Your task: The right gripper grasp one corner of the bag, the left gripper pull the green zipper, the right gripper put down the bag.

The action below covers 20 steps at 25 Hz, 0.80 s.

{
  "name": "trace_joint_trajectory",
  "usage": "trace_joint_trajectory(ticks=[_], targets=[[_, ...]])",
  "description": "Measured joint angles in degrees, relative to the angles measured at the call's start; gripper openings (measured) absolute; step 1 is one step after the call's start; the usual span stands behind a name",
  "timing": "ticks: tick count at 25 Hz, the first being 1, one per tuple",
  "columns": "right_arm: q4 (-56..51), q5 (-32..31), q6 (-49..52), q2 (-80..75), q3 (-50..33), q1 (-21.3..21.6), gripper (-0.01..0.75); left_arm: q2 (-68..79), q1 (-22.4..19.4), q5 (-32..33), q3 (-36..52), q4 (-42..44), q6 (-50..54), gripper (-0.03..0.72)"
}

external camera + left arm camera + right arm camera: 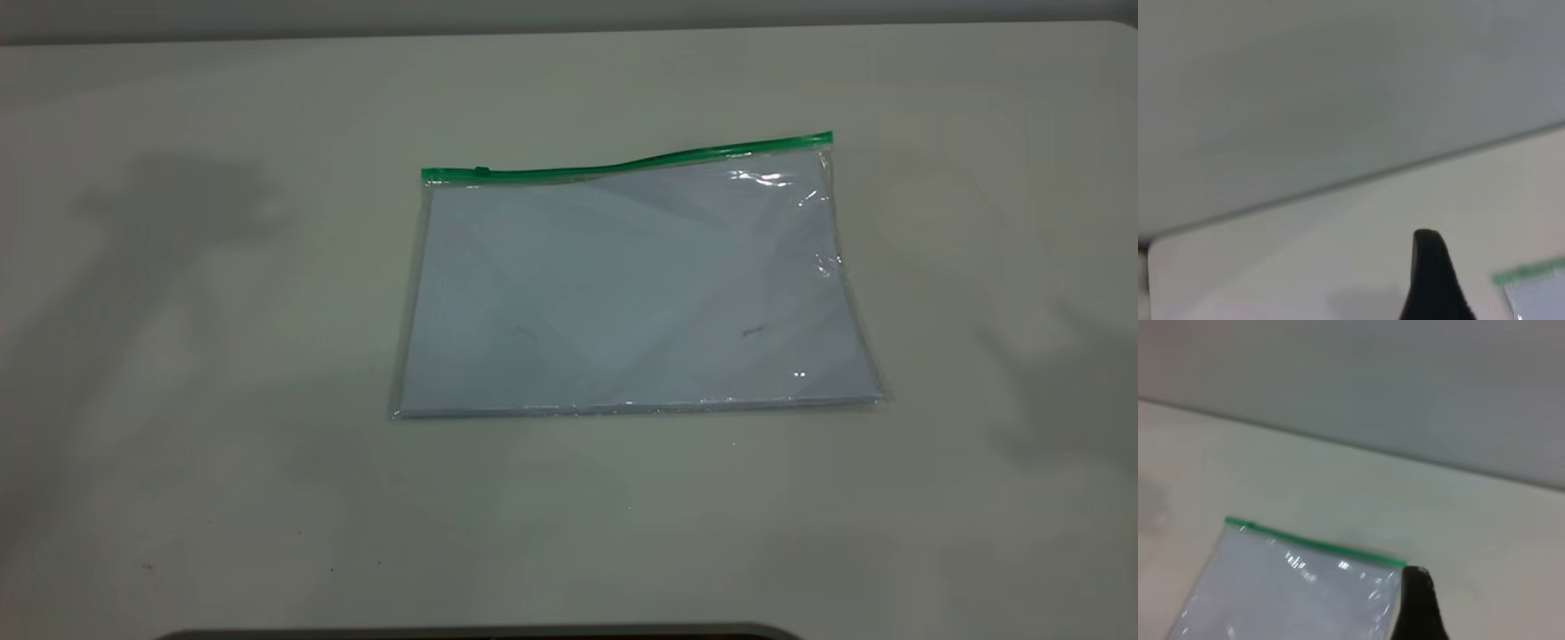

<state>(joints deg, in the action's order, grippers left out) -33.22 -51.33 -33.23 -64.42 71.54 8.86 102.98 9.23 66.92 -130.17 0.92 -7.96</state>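
While you look from the exterior view, neither arm shows; only their shadows fall on the pale, smooth table (178, 498). The bag (631, 293), a flat clear plastic pouch over white paper, lies near the table's middle, its green zipper (622, 165) along the far edge, the slider by the left corner. From the left wrist, you see one black finger (1435, 280) of the left gripper above the table, near the bag's corner (1538, 293). From the right wrist, one dark finger (1418, 607) sits beside the zipper's end (1395, 560). You cannot tell either gripper's opening.
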Motion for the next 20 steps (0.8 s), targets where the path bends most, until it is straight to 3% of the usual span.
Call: trace_joint_trajectory(ticks=[6,13,20], targets=[[0.2,-8.16,4.65,6.47,0.0,0.0,0.591,-18.93,0.0,0.0,21.42,2.7,1.73,0.557],[1.36,-16.8,6.22,18.75,-1.07,0.0,0.591,-39.68,0.0,0.0,38.96,4.32,5.64,0.557],[2.64,-19.25,6.27,32.71,-14.84,0.0,0.591,-55.11,0.0,0.0,53.93,4.26,5.65,0.557]])
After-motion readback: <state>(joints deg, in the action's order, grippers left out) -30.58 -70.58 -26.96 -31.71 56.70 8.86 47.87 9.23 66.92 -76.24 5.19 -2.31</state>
